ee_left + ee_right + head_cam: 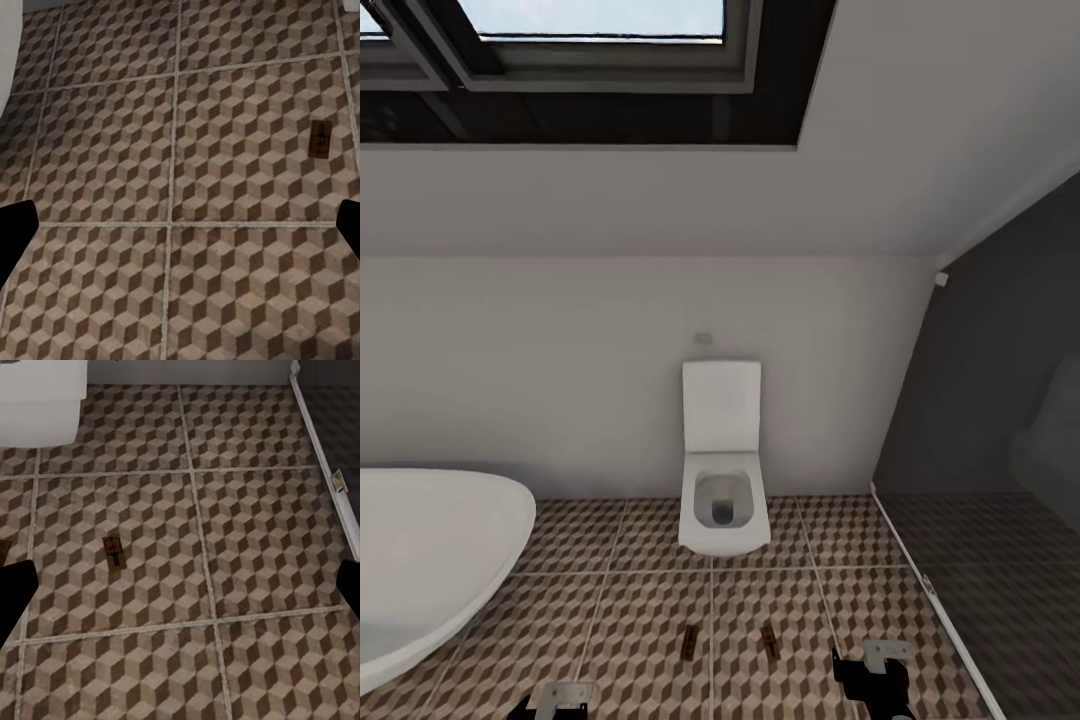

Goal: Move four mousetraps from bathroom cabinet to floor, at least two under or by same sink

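Lying flat on the floor (650, 610), low in the frame, two mousetraps (691, 641) (769, 640) look light and stiff; I would pinch the wooden edges. Both grippers (550, 700) (875, 675): open.

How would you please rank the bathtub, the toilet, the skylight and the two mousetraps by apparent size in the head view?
1. Skylight, cropped by the frame
2. Bathtub, also cropped, so its place against the skylight is unsure
3. Toilet
4. Left mousetrap and right mousetrap, alike
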Robot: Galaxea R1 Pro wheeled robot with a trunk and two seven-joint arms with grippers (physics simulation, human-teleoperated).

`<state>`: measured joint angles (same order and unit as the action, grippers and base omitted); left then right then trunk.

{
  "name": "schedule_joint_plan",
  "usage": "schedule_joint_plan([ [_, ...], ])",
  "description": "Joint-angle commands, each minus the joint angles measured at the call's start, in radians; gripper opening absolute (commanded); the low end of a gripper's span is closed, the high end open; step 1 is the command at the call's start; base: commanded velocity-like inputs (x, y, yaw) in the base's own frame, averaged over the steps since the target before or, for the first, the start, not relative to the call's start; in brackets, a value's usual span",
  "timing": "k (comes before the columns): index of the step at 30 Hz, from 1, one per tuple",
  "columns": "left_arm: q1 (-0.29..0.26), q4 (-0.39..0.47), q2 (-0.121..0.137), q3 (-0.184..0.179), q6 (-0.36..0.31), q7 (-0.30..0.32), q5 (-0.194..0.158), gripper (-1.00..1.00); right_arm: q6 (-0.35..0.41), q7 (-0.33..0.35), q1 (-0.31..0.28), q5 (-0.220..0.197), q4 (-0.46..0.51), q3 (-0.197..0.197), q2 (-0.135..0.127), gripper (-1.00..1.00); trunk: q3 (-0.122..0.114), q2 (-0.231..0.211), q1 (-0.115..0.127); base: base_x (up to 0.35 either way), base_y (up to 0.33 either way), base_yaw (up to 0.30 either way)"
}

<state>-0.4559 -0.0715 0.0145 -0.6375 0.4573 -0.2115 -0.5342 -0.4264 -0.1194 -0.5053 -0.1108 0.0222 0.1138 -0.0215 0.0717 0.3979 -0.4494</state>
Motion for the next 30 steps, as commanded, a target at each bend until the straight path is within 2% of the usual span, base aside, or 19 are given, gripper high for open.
schedule_joint_plan([
  [1, -0.001, -0.002, -0.001, -0.008, 0.003, -0.003, -0.003, 1.0, -0.003, -0.001, -0.001, -0.01, -0.001, 0.009, 0.0, 1.0, 0.001, 0.002, -0.001, 0.0, 0.0, 0.0],
  [14, -0.001, -0.003, -0.012, -0.008, 0.003, -0.003, -0.001, 1.0, 0.001, -0.007, -0.001, -0.01, -0.001, 0.009, 0.0, 1.0, -0.001, 0.002, -0.001, 0.0, 0.0, 0.0],
  [20, 0.0, -0.003, -0.021, -0.008, -0.004, -0.004, -0.002, 1.0, 0.057, -0.008, 0.005, -0.01, -0.004, 0.009, -0.002, 1.0, -0.001, 0.002, -0.001, 0.0, 0.0, 0.0],
  [25, 0.031, -0.004, -0.024, -0.008, -0.077, -0.004, -0.002, 1.0, 0.187, -0.007, 0.051, -0.01, -0.005, 0.009, -0.008, 1.0, -0.002, 0.002, -0.001, 0.0, 0.0, 0.0],
  [30, 0.063, -0.004, -0.022, -0.008, -0.211, -0.001, -0.003, 1.0, 0.303, -0.006, 0.103, -0.01, -0.005, 0.008, -0.012, 1.0, -0.002, 0.002, -0.001, 0.0, 0.0, 0.0],
])
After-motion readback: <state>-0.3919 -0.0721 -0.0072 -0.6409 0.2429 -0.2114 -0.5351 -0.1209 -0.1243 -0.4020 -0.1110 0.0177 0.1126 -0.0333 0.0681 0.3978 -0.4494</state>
